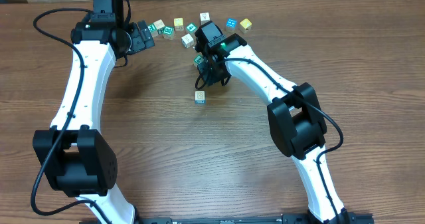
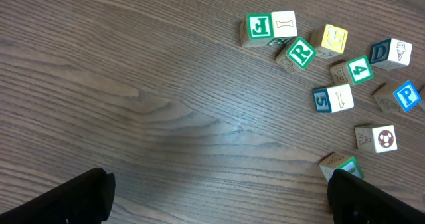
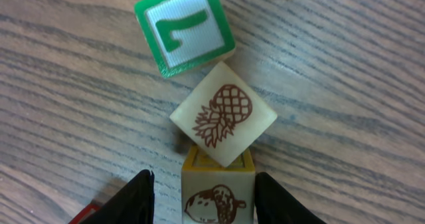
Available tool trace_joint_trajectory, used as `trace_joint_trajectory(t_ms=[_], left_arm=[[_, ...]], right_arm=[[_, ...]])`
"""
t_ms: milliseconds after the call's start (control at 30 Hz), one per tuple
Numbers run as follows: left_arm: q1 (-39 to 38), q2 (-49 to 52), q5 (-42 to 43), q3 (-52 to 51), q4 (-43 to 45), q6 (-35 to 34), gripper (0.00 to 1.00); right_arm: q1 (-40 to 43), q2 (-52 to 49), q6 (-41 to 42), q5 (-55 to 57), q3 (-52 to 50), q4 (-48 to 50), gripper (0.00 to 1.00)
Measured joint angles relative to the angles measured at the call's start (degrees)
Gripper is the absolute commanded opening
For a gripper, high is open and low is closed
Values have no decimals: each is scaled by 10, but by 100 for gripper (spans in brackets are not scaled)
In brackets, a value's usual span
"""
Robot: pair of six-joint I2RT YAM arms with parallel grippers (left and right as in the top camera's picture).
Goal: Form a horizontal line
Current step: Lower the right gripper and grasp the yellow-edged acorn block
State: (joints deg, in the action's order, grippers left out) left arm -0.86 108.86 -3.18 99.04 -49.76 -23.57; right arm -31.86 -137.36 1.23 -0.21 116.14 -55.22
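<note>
In the right wrist view, three cubes lie touching in a rough line. These are a green-edged cube with a green L (image 3: 186, 28), a white pineapple cube (image 3: 224, 114) turned cornerwise, and a yellow-edged acorn cube (image 3: 218, 196). My right gripper (image 3: 209, 199) is open and straddles the acorn cube, with a gap on its left side. In the overhead view the right gripper (image 1: 210, 66) hides most of these cubes, and only the teal cube (image 1: 198, 61) shows. A lone white-topped cube with teal sides (image 1: 200, 97) lies nearer the front. My left gripper (image 2: 219, 201) is open wide and empty. No row of four shows.
Several loose letter and picture cubes lie scattered along the far side (image 1: 187, 31), between the two grippers and to the right. In the left wrist view they include a green R (image 2: 300, 52), a yellow G (image 2: 334, 38) and a soccer-ball cube (image 2: 384, 138). A green-edged cube (image 2: 340, 165) lies by the left gripper's right finger.
</note>
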Motion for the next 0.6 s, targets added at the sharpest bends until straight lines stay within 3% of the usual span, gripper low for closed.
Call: trace_joint_trajectory(t_ms=[367, 600], left_arm=[[0, 0, 0, 0, 0, 0, 100], [0, 0, 0, 0, 0, 0, 100]], right_arm=[[0, 0, 4, 20, -4, -5, 29], [0, 0, 27, 27, 21, -72, 22]])
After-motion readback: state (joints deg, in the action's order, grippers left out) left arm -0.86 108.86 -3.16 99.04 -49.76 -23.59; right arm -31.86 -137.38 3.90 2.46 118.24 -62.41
